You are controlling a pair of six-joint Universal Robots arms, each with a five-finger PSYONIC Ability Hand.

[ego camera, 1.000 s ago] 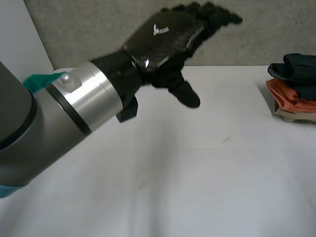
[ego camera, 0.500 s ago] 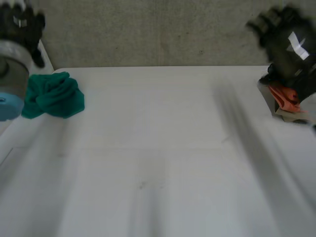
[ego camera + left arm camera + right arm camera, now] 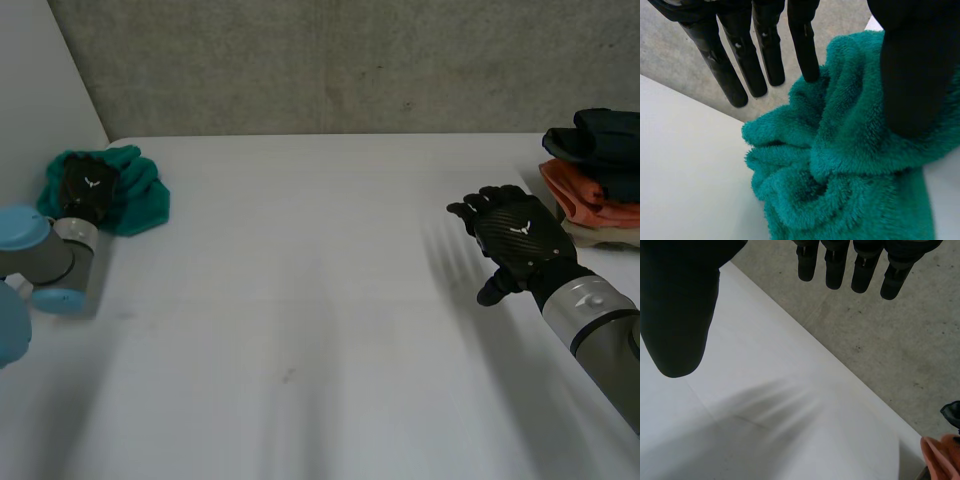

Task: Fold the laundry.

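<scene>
A crumpled green towel (image 3: 140, 195) lies at the far left of the white table (image 3: 320, 300), close to the wall. My left hand (image 3: 85, 190) rests on top of it. In the left wrist view the towel (image 3: 840, 165) bunches under the palm, the straight fingers (image 3: 740, 60) reach past its far edge, and the thumb (image 3: 915, 75) lies against the pile. My right hand (image 3: 515, 240) hovers open over the table's right side, its fingers (image 3: 840, 265) spread and nothing between them and the thumb (image 3: 680, 305).
A stack of folded clothes (image 3: 600, 190), dark on top, then orange and beige, sits at the table's right edge, just beyond my right hand; its orange layer (image 3: 940, 460) shows in the right wrist view. A grey wall (image 3: 330, 60) runs behind the table.
My left arm swung from the middle of the table to the far left and lowered its hand onto the green towel. My right hand came down from near the stack to hover over the table.
</scene>
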